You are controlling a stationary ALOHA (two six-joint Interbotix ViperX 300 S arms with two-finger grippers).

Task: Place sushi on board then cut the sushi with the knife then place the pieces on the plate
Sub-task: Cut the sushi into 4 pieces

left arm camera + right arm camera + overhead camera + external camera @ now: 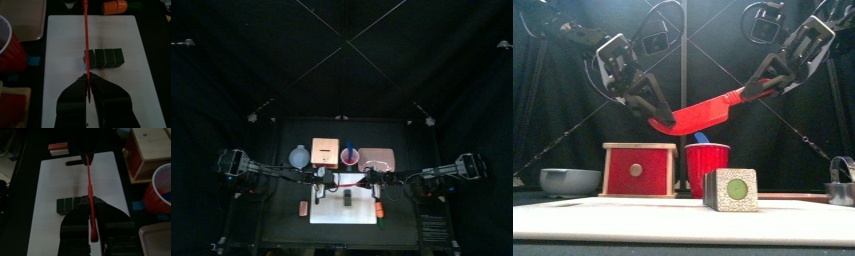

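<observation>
Your left gripper [651, 112] and right gripper [764, 88] each clamp one end of the red knife [707, 108], held above the white board [593, 215]. Seen from the front, the sushi roll [735, 190] stands on the board at 6 o'clock from the blade, nearer your right gripper. Its long axis crosses the blade near one end block. No writing is legible.

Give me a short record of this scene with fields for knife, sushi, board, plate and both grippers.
board: white, front middle
knife: red, in the air above the board
sushi: blocks together, on the board under the knife
plate: pink, behind the board
left gripper: shut on knife
right gripper: shut on knife
</observation>
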